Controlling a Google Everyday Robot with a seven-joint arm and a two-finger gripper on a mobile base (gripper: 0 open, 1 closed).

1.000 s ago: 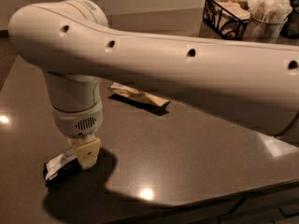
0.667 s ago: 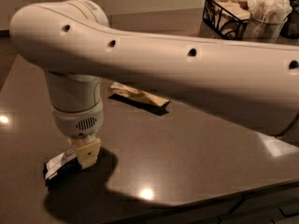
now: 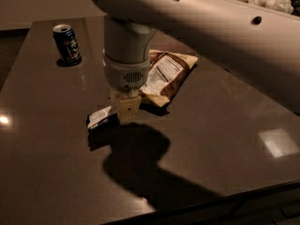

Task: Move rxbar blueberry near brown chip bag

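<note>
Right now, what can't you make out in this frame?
All camera view:
- The pincer is down at the right end of the rxbar blueberry. Its own housing hides whether it has a hold on the bar.
- The bar's right part is covered by the pincer and shadow.
- The brown chip bag has its left edge behind the arm.
- The drink can has a label too dim to read.
- The white clutter at top right is cut off by the arm.

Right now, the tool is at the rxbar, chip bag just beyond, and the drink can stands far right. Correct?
No: the camera view shows the drink can far left. The tool is down at the rxbar, chip bag just beyond.
</note>
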